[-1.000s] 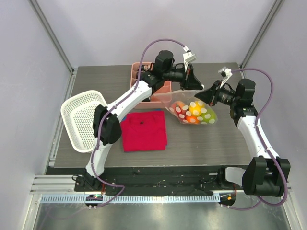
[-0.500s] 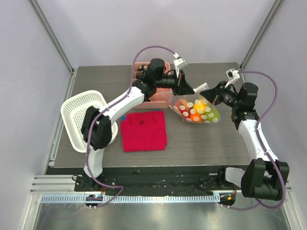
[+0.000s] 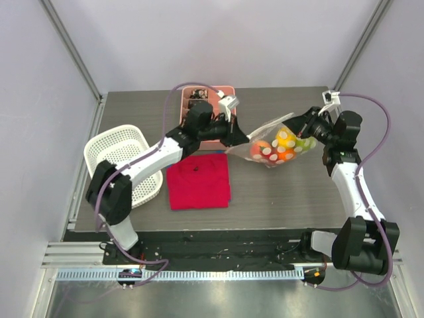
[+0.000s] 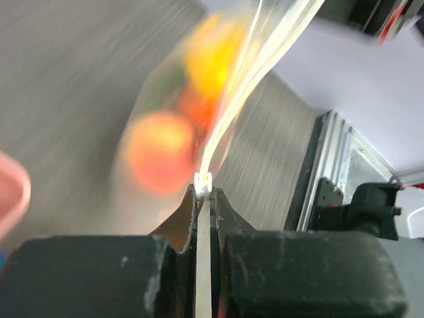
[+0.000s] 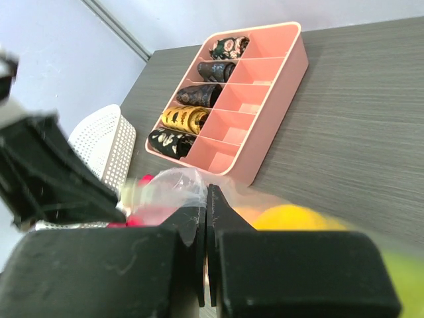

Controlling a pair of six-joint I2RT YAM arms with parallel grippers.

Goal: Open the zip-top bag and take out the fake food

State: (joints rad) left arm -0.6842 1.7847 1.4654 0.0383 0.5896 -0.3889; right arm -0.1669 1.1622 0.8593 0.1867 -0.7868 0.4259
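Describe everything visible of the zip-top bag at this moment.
The zip-top bag is clear soft plastic with white polka dots, bulging with fake food in orange, yellow, green and red. It is stretched between the pincers: the left pincer pinches its top edge at the white slider, the right pincer pinches the opposite end.

Left wrist view: the fake food (image 4: 159, 154) is a blur of colour — the zip-top bag (image 4: 228, 112) runs off the top edge.

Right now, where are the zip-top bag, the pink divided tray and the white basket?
zip-top bag (image 3: 273, 151): top external view, dotted middle of its body.
pink divided tray (image 5: 273, 109): right wrist view, near outer wall.
white basket (image 3: 109, 158): top external view, bare lattice floor.
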